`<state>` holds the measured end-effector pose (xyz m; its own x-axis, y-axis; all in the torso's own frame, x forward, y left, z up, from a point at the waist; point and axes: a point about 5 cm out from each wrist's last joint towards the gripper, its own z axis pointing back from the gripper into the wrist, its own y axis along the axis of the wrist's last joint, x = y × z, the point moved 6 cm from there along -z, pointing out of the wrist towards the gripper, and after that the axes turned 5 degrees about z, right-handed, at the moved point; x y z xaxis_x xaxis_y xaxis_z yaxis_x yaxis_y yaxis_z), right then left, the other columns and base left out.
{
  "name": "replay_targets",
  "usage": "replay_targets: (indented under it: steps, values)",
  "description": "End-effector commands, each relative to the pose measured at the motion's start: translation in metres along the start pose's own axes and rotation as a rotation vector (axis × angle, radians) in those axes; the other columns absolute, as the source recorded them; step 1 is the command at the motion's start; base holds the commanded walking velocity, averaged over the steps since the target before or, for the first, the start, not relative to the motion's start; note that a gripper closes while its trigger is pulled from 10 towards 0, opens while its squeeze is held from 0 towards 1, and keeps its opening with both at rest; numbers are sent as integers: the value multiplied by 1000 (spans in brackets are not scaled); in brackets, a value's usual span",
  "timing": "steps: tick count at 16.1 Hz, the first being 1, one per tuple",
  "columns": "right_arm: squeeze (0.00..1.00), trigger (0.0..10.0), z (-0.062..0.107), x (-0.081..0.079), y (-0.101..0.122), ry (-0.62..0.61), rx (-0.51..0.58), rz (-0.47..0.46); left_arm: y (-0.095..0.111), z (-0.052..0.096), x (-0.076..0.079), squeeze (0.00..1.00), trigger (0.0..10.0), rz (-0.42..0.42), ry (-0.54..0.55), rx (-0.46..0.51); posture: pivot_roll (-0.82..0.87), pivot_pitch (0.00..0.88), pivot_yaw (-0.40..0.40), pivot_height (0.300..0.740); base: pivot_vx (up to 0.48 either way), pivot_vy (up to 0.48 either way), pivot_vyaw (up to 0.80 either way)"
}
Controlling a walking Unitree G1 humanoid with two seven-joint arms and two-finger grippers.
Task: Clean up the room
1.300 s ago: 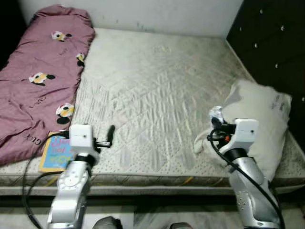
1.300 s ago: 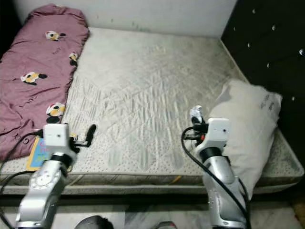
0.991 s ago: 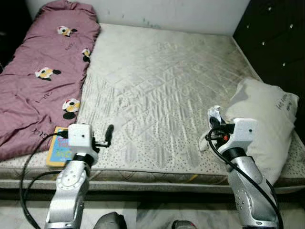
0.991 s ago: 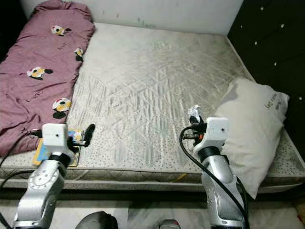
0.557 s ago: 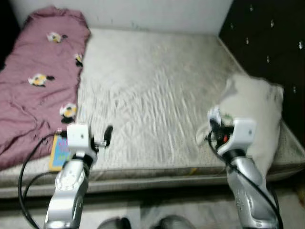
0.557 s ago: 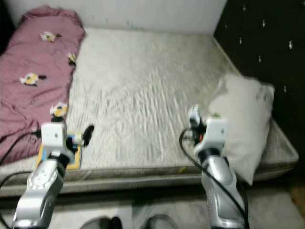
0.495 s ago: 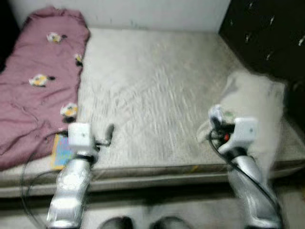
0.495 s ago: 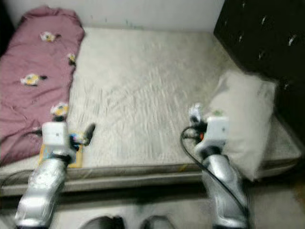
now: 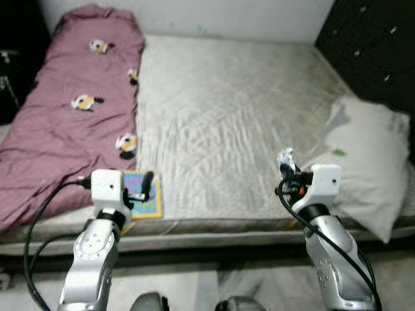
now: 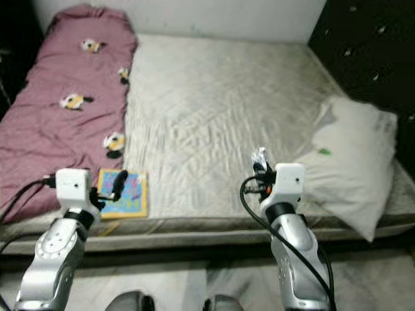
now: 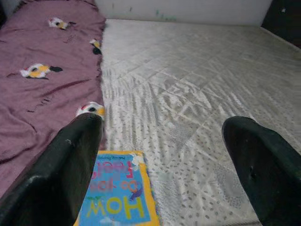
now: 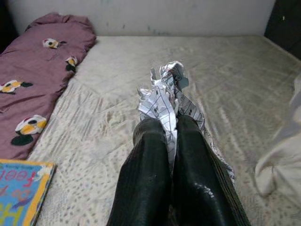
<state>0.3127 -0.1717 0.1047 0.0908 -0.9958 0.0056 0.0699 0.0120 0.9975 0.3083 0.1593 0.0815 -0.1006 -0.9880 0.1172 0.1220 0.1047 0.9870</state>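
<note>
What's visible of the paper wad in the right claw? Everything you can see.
The paper wad is a crumpled white sheet with dark printed lines or text, bunched into a ragged, upright tuft. It is pinched between the two black fingers of the right claw, which are closed on its lower part, with most of it sticking out past the fingertips. It is held above the mattress near the front edge, beside the white pillow, not visibly touching either.

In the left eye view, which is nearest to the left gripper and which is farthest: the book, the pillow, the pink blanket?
From the left gripper:
1. Book, directly under its open fingers at the mattress's front edge.
2. Pink blanket, along the robot's left side of the bed.
3. Pillow, far across on the robot's right side, beside the right gripper that pinches crumpled paper.
</note>
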Motion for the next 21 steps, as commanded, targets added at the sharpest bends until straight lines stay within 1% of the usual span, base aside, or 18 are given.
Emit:
replay_targets:
  steps: [1, 4, 19, 21]
  values:
    - [0, 10000, 2, 9, 0, -20, -8, 17, 5, 1, 13, 0, 10000, 19, -62, 18, -57, 73, -49, 740, 266, 0, 0]
    - [0, 10000, 3, 9, -1, -21, -10, 20, 5, 1, 14, 0, 10000, 25, -68, 16, -59, 76, -49, 740, 92, 0, 0]
    - [0, 10000, 3, 8, 0, -21, -6, 25, 4, 3, 13, 0, 10000, 25, -74, 9, -55, 82, -48, 740, 250, 0, 0]
    - [0, 10000, 3, 8, 0, -22, -6, 27, 4, 3, 11, 0, 10000, 20, -56, 12, -55, 81, -48, 740, 0, 0, 0]
